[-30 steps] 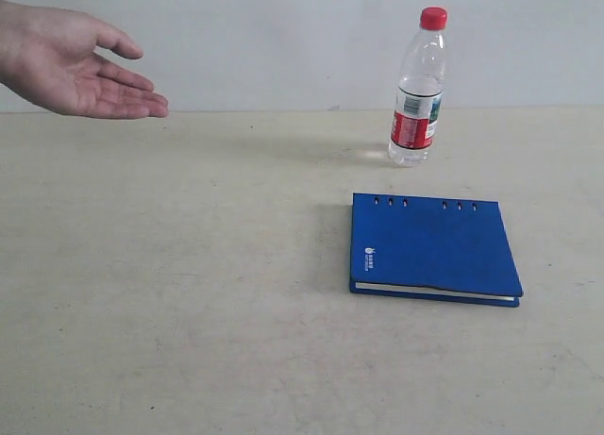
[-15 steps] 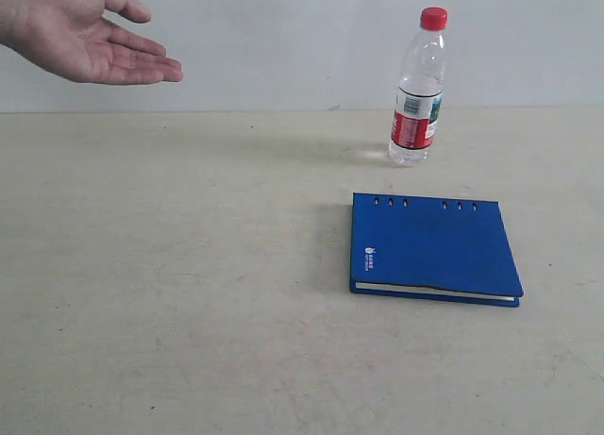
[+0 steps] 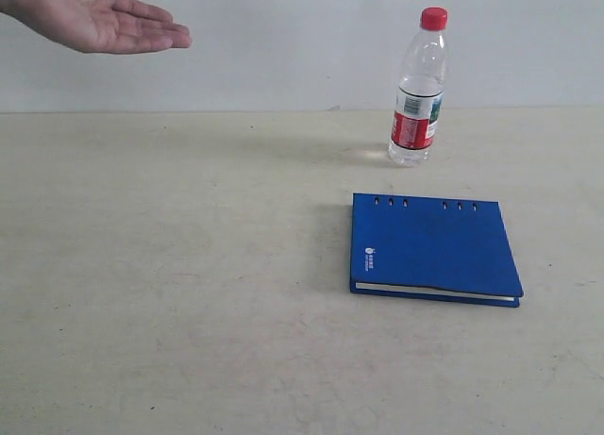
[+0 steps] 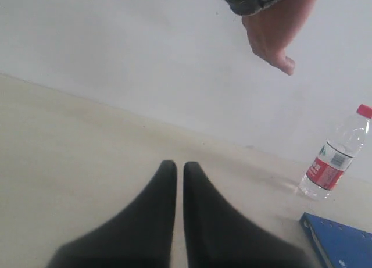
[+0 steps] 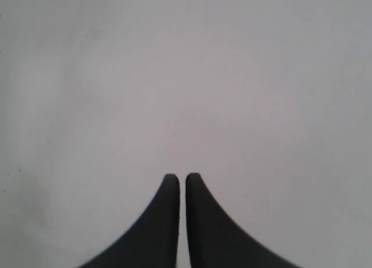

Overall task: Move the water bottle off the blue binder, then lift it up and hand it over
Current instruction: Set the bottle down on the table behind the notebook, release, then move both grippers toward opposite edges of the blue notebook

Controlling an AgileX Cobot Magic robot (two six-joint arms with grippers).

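Observation:
The water bottle (image 3: 417, 91), clear with a red cap and red label, stands upright on the table behind the blue binder (image 3: 430, 248), apart from it. The binder lies flat, closed, with nothing on it. In the left wrist view the bottle (image 4: 335, 156) and a corner of the binder (image 4: 340, 245) show off to one side. My left gripper (image 4: 179, 164) is shut and empty, above bare table far from both. My right gripper (image 5: 182, 176) is shut and empty, facing only a plain grey wall. Neither gripper appears in the exterior view.
A person's open hand (image 3: 99, 18), palm up, is held out above the table's far left; the left wrist view shows that hand (image 4: 273, 27) too. The beige table (image 3: 189, 265) meets a pale wall at the back.
The person's hand has risen and moved a little to the right. Bottle and binder have stayed where they were.

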